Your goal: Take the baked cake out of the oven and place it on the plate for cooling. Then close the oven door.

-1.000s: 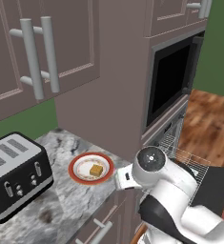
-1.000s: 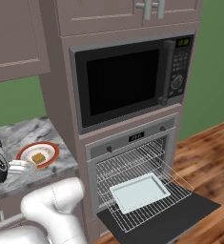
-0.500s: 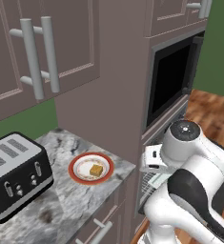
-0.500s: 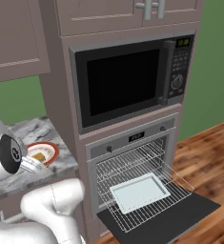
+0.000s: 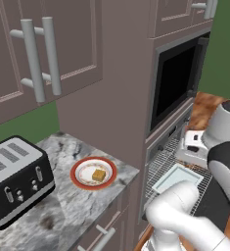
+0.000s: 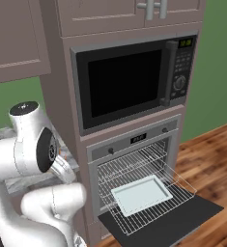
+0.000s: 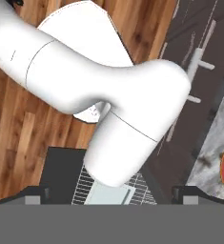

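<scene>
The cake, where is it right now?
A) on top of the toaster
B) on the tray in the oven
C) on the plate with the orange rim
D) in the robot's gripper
C: in the left base view the baked cake sits on the plate on the counter, while the baking tray on the pulled-out oven rack has nothing on it.
</scene>
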Tool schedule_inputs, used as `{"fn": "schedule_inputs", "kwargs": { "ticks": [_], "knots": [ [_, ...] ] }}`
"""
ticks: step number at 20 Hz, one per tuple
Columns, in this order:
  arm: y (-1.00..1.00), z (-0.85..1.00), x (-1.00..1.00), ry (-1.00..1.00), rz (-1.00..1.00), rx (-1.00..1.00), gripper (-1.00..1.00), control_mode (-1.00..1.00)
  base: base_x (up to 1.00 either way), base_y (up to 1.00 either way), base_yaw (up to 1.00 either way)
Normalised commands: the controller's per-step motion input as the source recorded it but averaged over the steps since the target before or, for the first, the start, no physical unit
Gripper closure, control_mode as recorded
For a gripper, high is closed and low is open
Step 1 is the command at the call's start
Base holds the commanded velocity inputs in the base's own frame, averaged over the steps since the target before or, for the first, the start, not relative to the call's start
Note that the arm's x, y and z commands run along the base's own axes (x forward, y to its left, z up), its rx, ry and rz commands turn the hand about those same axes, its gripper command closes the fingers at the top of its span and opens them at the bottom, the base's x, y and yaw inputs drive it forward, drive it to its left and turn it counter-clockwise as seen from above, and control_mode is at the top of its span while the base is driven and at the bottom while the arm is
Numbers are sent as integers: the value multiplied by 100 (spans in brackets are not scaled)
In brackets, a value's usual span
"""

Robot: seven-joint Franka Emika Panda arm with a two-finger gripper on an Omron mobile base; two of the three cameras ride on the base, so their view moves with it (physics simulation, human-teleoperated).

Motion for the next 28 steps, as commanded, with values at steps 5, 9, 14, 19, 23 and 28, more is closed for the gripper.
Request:
{"fn": "schedule_inputs", "kwargs": {
  "ticks": [5, 9, 14, 19, 23, 28],
  "knots": [
    [-77, 0, -28, -14, -13, 13, -100, -100, 0, 0, 0],
    [-66, 0, -27, -21, -14, 10, -100, -100, 0, 0, 0],
    [-60, 0, -20, -23, -13, 8, -100, -100, 0, 0, 0],
    [-52, -5, -13, -24, -12, 5, -100, -100, 0, 0, 0],
    [-37, -24, 0, -18, -6, 1, -100, -100, 0, 0, 0],
    [-29, -43, 1, -8, -4, 0, -100, -100, 0, 0, 0]
  ]
}}
